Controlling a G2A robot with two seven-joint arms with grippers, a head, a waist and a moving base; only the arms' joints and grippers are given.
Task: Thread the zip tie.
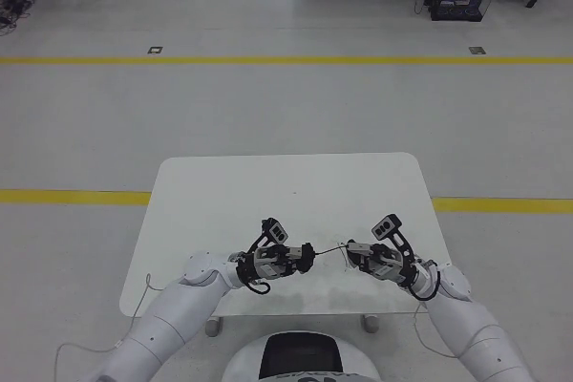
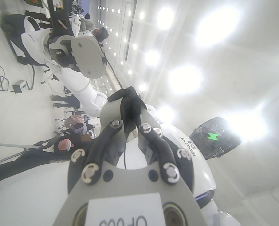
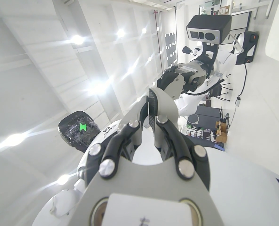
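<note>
A white paper label [image 2: 123, 209] on the grey metal base of the left hand [image 2: 130, 104] carries dark characters cut off at the edge, and the right hand [image 3: 150, 96] bears a second white label [image 3: 146, 209] with a sliver of print.

It's bright in here, lit from overhead. Behind the left gripper [image 2: 129, 99] the ceiling lamps [image 2: 215, 25] flare into white blooms, and the zip tie [image 2: 132, 112] in it reads as a dark silhouette. Behind the right gripper [image 3: 148, 103] smaller lamps [image 3: 77, 39] throw star-shaped streaks. Straight lines bow near both wrist views' edges. Under the grippers the table [image 1: 286, 191] is softly shaded.
</note>
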